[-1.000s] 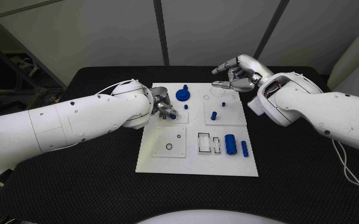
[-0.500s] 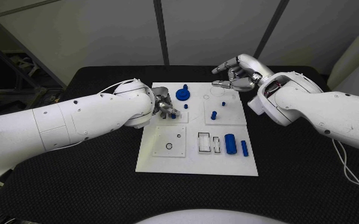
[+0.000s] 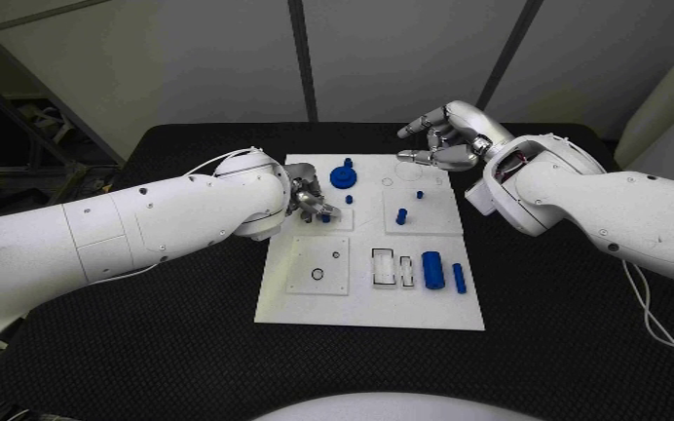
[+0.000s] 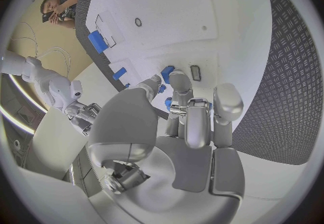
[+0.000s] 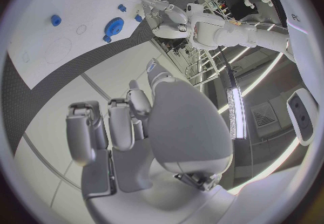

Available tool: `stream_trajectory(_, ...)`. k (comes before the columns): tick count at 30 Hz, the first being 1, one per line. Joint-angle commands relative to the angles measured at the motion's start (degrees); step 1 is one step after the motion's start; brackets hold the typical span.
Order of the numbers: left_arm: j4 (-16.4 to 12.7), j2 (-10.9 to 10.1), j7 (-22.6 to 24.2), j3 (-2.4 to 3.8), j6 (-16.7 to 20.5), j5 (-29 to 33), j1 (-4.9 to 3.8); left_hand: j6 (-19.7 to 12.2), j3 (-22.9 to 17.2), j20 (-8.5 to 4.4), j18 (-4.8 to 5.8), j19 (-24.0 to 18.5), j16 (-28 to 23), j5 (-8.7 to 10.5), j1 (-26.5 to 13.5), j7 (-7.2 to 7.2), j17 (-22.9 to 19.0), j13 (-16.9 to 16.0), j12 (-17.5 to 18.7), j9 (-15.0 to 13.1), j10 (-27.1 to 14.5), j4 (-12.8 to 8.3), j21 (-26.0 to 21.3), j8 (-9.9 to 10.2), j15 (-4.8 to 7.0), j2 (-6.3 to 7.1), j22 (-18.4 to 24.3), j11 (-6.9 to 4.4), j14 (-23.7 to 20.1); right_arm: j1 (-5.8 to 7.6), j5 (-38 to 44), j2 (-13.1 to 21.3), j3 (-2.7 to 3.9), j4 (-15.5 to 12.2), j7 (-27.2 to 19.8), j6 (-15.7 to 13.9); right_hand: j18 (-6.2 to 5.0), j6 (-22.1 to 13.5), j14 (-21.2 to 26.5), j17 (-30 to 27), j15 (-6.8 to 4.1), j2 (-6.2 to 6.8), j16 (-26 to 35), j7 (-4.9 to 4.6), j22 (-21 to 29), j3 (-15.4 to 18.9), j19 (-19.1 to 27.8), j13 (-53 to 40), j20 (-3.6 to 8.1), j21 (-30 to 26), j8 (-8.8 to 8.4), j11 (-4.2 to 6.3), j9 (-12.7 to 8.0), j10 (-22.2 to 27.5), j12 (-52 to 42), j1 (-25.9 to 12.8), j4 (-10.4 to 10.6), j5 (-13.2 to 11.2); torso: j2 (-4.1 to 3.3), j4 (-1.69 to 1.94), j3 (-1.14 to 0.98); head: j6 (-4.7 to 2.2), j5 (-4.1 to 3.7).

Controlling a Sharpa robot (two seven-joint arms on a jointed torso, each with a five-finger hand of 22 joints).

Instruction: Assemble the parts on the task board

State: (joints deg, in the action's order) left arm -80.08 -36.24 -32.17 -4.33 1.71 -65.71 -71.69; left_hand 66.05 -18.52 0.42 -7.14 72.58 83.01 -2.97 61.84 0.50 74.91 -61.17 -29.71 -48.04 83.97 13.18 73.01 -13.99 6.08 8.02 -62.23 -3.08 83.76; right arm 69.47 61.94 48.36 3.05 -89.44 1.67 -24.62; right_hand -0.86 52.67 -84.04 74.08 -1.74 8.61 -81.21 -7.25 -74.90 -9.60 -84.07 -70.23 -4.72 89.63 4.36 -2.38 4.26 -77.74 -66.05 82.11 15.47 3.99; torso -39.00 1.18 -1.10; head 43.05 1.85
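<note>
No legible text, labels, brands, numbers or signs anywhere: not on the task board (image 3: pixel 368 306), the blue parts (image 3: pixel 432 272), or either arm.

The task board (image 3: pixel 368 312) served as the landmark. Over its far left part, the left hand (image 3: pixel 312 203) sat low with a small blue part (image 3: pixel 324 217) at its fingertips, barring that side. Just beyond it stood the blue gear (image 3: pixel 343 178). A short blue peg (image 3: pixel 402 216) stood right of centre, and two blue cylinders (image 3: pixel 442 275) lay near the right edge. The right hand (image 3: pixel 439 144) hung above the far right corner. The near strip lay bare.
</note>
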Motion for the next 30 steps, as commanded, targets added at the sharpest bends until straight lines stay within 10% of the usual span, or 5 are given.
stream_trajectory(1, 0.0, -0.1, -0.5, 0.03, 0.4, 0.3, -0.04, 0.5, 0.8, 0.05, 1.11, 0.3, 0.3, 0.19, 1.0, 0.09, 7.2, -0.2, 0.1, -0.1, 2.2, 1.7, -0.1, 0.4, 0.03, 0.38, -0.1, 0.03, 4.4, 0.12, 0.1, 0.0, 0.05, 0.0, -0.4, -0.1, 0.61, 0.5, -2.3, -0.2, -0.29, 0.24, 0.4, 0.00, -14.2, 0.3, -5.3, 0.2, 0.35, -0.3, -0.28, 0.01, -0.1, 0.5, 0.4, -0.5, 0.1, 0.2, 0.01, 0.00, 0.02, -0.04, -0.03)
stream_trajectory(10, -0.5, -0.8, -0.4, 0.12, 0.6, 0.3, -0.03, 0.9, 4.5, 0.10, 1.14, 0.4, 0.3, 0.17, -2.2, 0.28, 7.1, -0.5, 0.5, -0.3, 2.2, 3.8, -0.1, 0.7, -0.06, 0.96, -0.3, 0.20, 4.4, 0.11, 0.1, -0.1, 0.04, 0.2, -0.5, -0.3, 0.25, 0.5, -1.9, -1.7, -0.29, 0.48, 1.5, 0.00, -13.0, 0.7, -4.5, 1.0, 0.35, -1.3, -0.47, 0.00, -0.2, 0.9, 1.3, -1.3, 0.7, 0.2, -0.01, 0.01, 0.06, -0.29, -0.06)
stream_trajectory(15, -0.7, -1.0, -0.3, 1.21, 0.7, 0.3, -0.02, 1.0, 5.3, 0.10, 1.10, 0.4, 0.2, 0.17, -3.5, 0.26, 7.1, -0.6, 0.7, -0.3, 2.2, 3.8, -0.2, 0.8, -0.04, 1.16, -0.3, 0.19, 4.4, 0.11, 0.1, -0.1, 0.04, 0.3, -0.5, -0.5, 0.19, 0.5, -1.8, -2.0, -0.29, 0.57, 1.7, -0.01, -12.7, 0.8, -4.3, 1.1, 0.36, -1.6, -0.53, -0.01, -0.2, 1.0, 1.5, -1.7, 0.9, 0.2, 0.01, 0.00, 0.03, -0.36, -0.05)
stream_trajectory(25, -1.1, -2.1, -0.4, 5.58, -0.4, 1.8, 0.00, 0.9, 5.7, 0.10, 1.02, 0.2, 0.0, 0.17, -3.9, 0.25, 6.9, -0.5, 1.0, -0.4, 2.2, 3.7, -0.4, 0.9, -0.04, 1.43, 0.1, 0.18, 4.3, 0.11, 1.5, -0.2, 0.04, 0.6, -0.6, -0.6, 0.14, 0.5, -1.8, -2.2, -0.29, 0.78, 1.9, -0.01, -12.5, 1.0, -4.2, 1.2, 0.36, -1.7, -0.58, -0.01, -0.2, 1.0, 1.5, -2.3, 1.0, 0.3, 0.01, 0.01, 0.04, -0.77, -0.12)
stream_trajectory(30, 1.9, -2.6, -0.5, 7.34, -5.4, 4.8, -0.82, -2.9, 4.3, 0.51, 0.67, -1.3, -0.8, 0.08, 0.3, 1.48, 6.0, 2.4, 8.3, 1.0, 0.0, 3.1, -2.1, 3.6, -0.69, 0.33, 2.2, 1.08, 4.0, 0.11, 2.0, -0.2, 0.04, 0.8, -0.5, -0.5, 0.15, 0.5, -1.8, -2.2, -0.29, 0.81, 1.9, -0.01, -12.6, 1.0, -4.2, 1.2, 0.36, -1.7, -0.59, -0.01, -0.2, 1.0, 1.5, -2.4, 1.0, 0.3, 0.08, 0.09, -0.04, -0.82, -0.18)
